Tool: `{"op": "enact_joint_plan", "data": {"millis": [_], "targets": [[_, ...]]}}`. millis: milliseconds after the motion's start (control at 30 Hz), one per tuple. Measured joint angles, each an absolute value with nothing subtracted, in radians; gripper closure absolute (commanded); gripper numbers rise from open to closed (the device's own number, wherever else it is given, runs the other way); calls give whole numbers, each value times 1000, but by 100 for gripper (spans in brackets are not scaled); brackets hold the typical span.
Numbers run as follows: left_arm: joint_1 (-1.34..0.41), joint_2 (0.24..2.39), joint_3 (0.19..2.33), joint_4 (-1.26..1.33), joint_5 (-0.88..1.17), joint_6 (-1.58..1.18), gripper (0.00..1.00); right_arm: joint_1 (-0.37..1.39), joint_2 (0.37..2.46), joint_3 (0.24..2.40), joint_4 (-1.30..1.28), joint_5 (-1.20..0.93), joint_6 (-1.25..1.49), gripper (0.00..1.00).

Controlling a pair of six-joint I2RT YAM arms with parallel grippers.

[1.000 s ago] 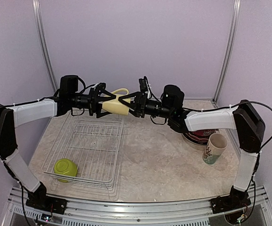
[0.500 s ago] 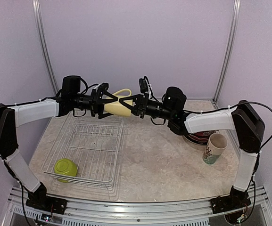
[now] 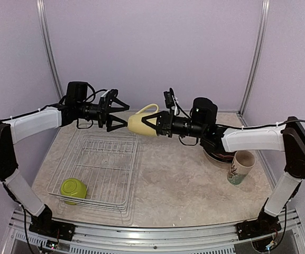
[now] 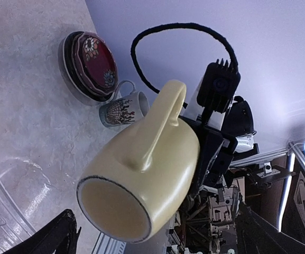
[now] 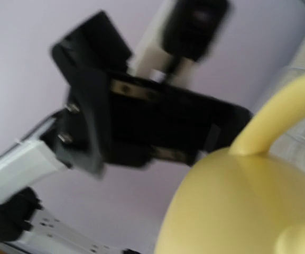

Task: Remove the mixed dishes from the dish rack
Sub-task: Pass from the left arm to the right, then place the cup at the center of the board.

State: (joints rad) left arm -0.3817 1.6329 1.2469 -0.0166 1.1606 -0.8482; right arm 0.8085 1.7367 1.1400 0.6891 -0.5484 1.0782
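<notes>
Top external: racked bowl, floral mug nr plates

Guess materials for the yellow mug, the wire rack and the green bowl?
Yellow mug: likely glazed ceramic; thick handle, soft even sheen, dark ring around one end.
Wire rack: probably coated steel; thin white rods in a grid.
Green bowl: smooth and glossy, could be ceramic or plastic; too small here to tell.

No text, number or brand can be read anywhere; the white mug shows only a plant drawing.
</notes>
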Motion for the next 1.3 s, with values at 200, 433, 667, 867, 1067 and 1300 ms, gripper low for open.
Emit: {"op": "enact_joint_plan", "data": {"millis": [200, 433, 667, 867, 1067, 1300], "targets": [[-365, 1568, 1279, -126, 1077, -745, 1, 807, 1613, 1081, 436, -465, 957, 100], [-359, 1454, 1308, -271, 881, -600, 1, 807, 1474, 1110, -92, -238, 774, 100], [-358, 1400, 1308, -313, 776, -530, 1, 810, 1445, 1179, -563, -38, 709, 100], [-358, 1401, 1308, -332, 754, -518, 1, 810, 1472, 1185, -826, 49, 694, 100], [-358, 1412, 1308, -339, 751, -514, 1, 812, 1546, 1186, -972, 125, 693, 100], [-359, 1423, 1310, -350, 751, -514, 1, 773, 1546, 1155, -956, 137, 688, 100]]}}
